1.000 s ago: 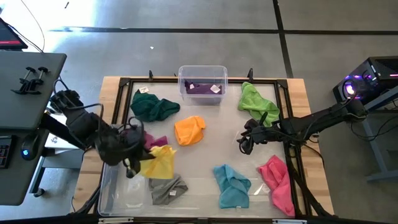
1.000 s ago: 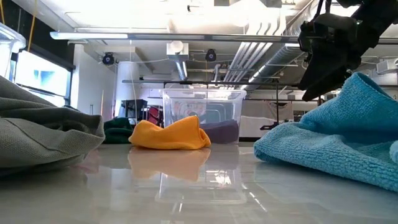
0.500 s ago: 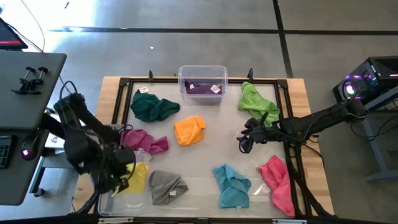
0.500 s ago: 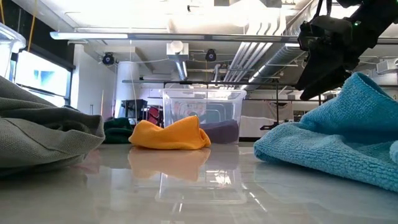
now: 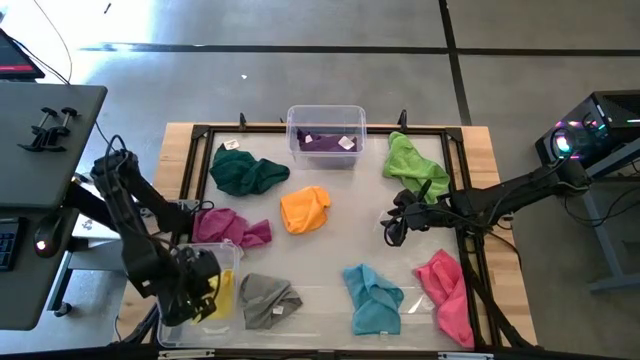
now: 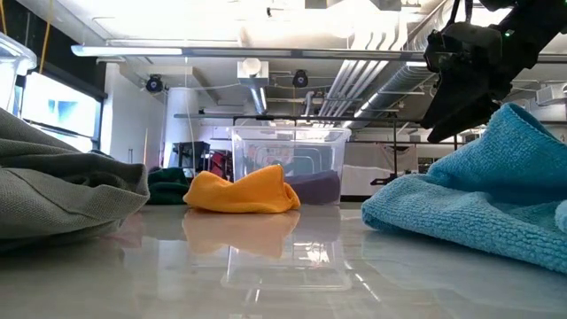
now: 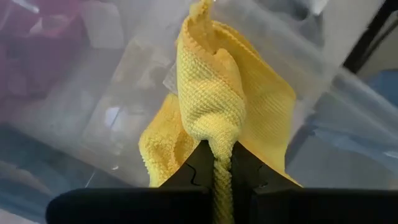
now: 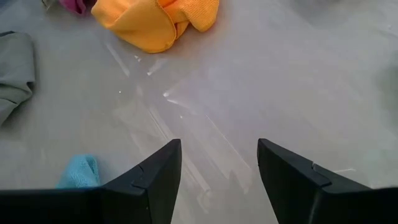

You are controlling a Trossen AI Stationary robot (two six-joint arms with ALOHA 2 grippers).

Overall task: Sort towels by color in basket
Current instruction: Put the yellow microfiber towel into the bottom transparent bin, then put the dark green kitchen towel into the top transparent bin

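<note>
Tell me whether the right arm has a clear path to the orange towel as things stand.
Probably yes. The right gripper hangs open above bare tabletop, and the orange towel lies in the open beside it with nothing between them. The left gripper, shut on the yellow towel, is well away.

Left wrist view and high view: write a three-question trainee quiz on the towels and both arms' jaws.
1. True or false: the left gripper has its jaws shut on the yellow towel.
2. Which towel lies in the clear bin at the table's far edge? A orange B purple C grey
3. Fill in: the right gripper hangs between the lime towel and the ____ one.

Key: 1 true; 2 B, the purple towel; 3 blue.
</note>
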